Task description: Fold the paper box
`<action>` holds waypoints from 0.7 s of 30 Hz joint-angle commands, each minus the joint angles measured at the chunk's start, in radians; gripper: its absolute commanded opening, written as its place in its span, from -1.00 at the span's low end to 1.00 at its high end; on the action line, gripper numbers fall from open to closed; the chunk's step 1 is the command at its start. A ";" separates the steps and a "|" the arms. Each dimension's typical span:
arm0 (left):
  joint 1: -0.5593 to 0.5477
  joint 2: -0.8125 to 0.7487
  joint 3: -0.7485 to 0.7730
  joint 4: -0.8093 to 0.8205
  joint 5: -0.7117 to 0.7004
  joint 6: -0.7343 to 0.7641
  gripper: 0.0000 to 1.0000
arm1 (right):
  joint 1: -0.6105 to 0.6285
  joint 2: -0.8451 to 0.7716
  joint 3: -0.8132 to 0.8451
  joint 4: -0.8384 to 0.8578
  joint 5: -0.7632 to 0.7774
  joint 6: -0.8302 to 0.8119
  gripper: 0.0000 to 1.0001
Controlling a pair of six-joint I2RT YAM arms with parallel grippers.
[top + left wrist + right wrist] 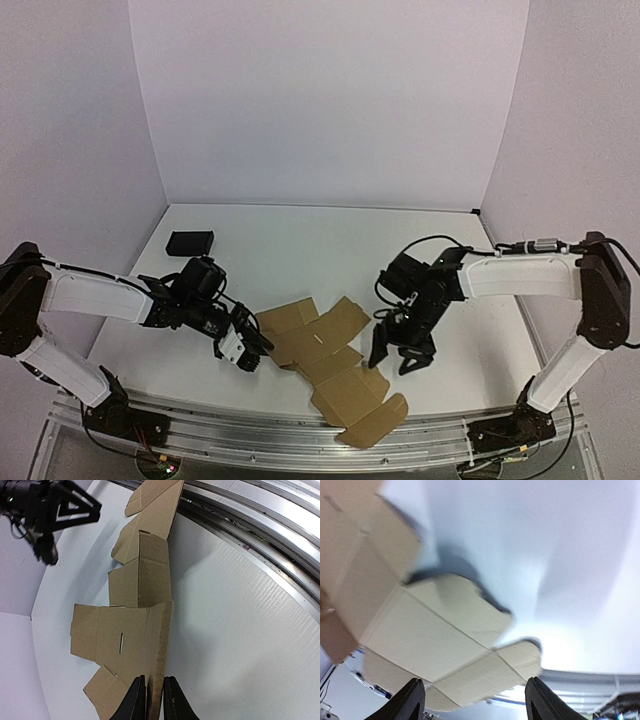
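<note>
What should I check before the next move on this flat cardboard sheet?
1. Left gripper pinches the paper box by its edge: ok.
2. Right gripper open, nothing between its jaws: ok.
3. Right gripper clear of the paper box: cannot tell; its wrist view is blurred.
4. Paper box wholly on the table: not ok; its near flap overhangs the front rail.
5. Black block apart from the paper box: ok, far back left.
</note>
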State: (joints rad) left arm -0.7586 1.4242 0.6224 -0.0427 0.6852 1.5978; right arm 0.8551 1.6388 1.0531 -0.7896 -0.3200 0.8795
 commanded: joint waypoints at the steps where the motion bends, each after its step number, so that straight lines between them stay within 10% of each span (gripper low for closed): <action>1: -0.004 0.007 0.024 0.049 -0.008 -0.049 -0.70 | 0.000 -0.131 -0.106 -0.154 0.003 0.165 0.41; 21: -0.066 0.110 0.026 0.237 -0.236 -0.349 -0.64 | 0.011 -0.184 -0.371 0.283 -0.056 0.544 0.40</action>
State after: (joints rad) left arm -0.8091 1.5227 0.6216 0.1411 0.5045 1.3365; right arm 0.8608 1.4266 0.6884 -0.5756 -0.3950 1.3644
